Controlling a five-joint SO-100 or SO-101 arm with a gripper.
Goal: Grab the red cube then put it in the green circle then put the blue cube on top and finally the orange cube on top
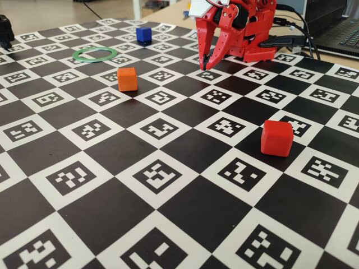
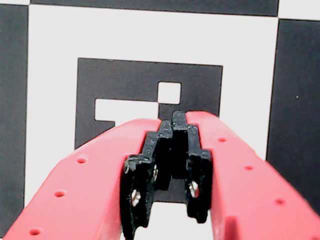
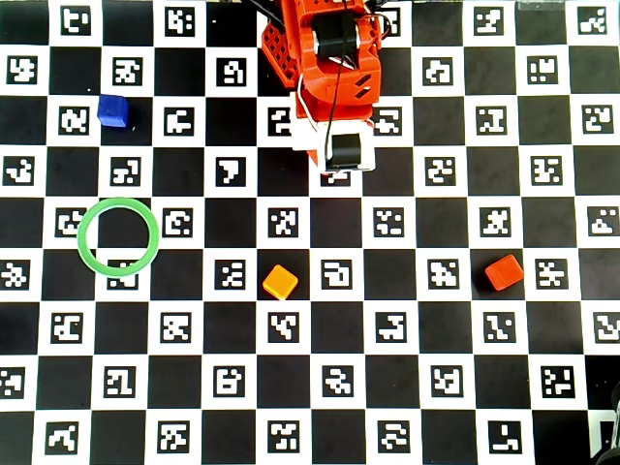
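Observation:
The red cube (image 1: 276, 138) (image 3: 504, 272) rests on the checkered marker board, at the right in the overhead view. Near the board's middle sits the orange cube (image 1: 127, 79) (image 3: 280, 282). The blue cube (image 1: 144, 35) (image 3: 112, 110) stands far back on the left. An empty green circle (image 1: 95, 59) (image 3: 80, 237) lies flat at the left. My red gripper (image 1: 206, 66) (image 2: 175, 117) hangs shut with its tips pointing down, just above a marker square in front of the arm's base. It holds nothing and is apart from all three cubes.
The arm's base (image 3: 325, 48) stands at the board's far edge. A laptop (image 1: 342, 33) and cables lie behind the board at the right. A black object (image 1: 5, 31) stands off the board's far left corner.

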